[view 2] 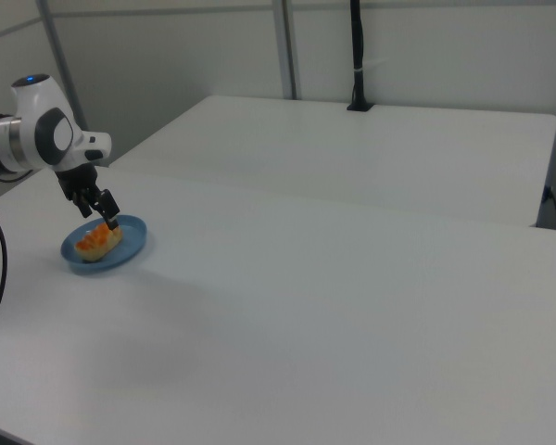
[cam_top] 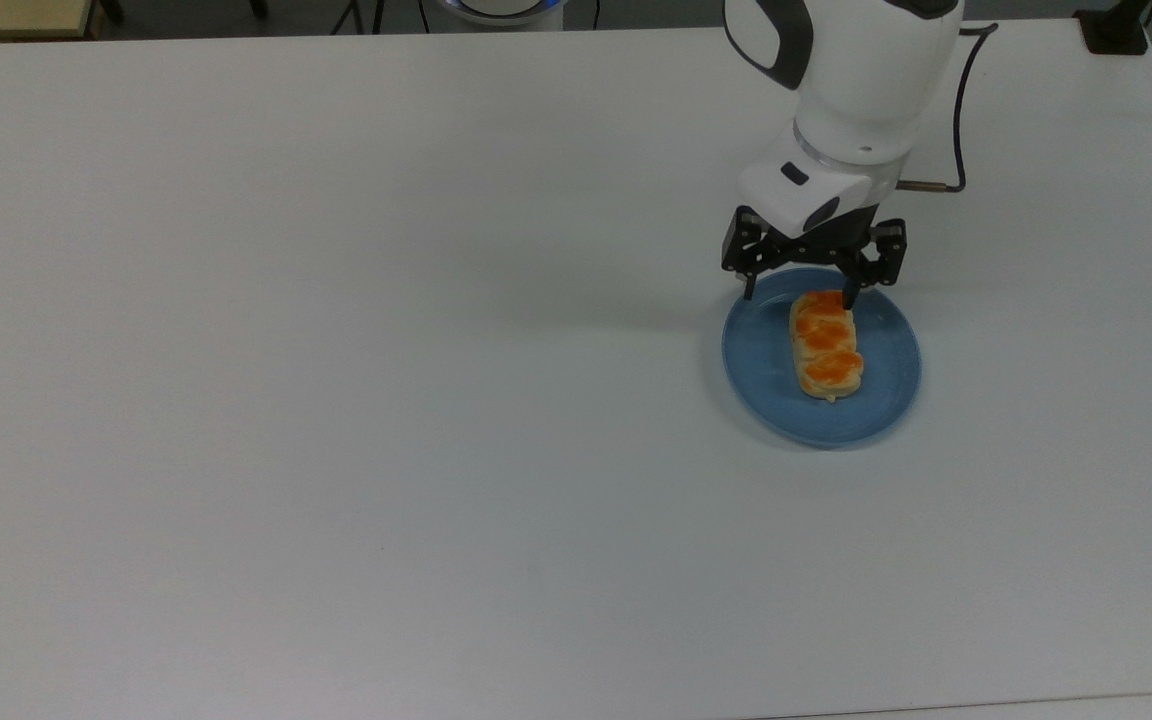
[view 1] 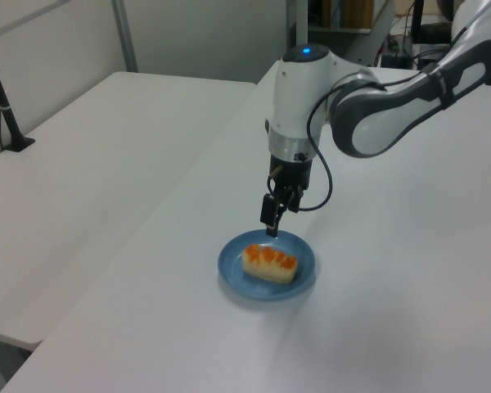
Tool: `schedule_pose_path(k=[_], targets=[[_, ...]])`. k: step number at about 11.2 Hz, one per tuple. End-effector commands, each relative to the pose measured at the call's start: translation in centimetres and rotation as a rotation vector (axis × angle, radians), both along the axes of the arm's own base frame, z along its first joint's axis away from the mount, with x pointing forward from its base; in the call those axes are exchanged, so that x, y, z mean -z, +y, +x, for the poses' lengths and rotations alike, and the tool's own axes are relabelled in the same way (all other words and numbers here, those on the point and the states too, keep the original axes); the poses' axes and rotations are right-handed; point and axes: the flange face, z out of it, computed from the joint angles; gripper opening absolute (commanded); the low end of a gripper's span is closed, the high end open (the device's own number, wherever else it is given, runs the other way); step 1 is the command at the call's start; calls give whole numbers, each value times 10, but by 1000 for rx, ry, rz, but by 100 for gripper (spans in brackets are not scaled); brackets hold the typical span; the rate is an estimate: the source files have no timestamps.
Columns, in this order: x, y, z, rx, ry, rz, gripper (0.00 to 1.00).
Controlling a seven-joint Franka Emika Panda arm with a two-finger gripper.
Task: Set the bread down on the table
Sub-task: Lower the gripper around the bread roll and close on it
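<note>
The bread [cam_top: 824,345], a pale-yellow bun with three orange bumps, lies lengthwise on a round blue plate [cam_top: 764,372] on the white table [cam_top: 336,400]. My gripper [cam_top: 798,294] hangs open just above the plate's far rim, in the top view over the bun's upper end. One fingertip overlaps that end of the bun and the other stands over the plate's upper-left rim. In the left view the gripper [view 1: 270,226] hovers a little above the bread [view 1: 270,264] without holding it. The right view has the gripper [view 2: 107,219] over the bread [view 2: 96,241] and plate [view 2: 130,248].
A second white table [view 1: 90,164] adjoins on the left view's left, carrying a black post [view 1: 4,106]. A black clamp [cam_top: 1114,30] sits at the table's corner at the top view's upper right. My arm's cable [cam_top: 956,120] loops beside the wrist.
</note>
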Motion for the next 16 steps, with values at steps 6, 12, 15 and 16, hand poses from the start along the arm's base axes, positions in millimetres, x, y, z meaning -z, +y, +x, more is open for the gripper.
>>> schedule_pose_path(k=[6, 12, 15, 16], targets=[[42, 47, -4, -39, -86, 24, 91], [49, 46, -6, -75, -101, -28, 77], [54, 48, -10, -89, -91, -42, 36], [52, 48, -10, -91, -90, -44, 18]])
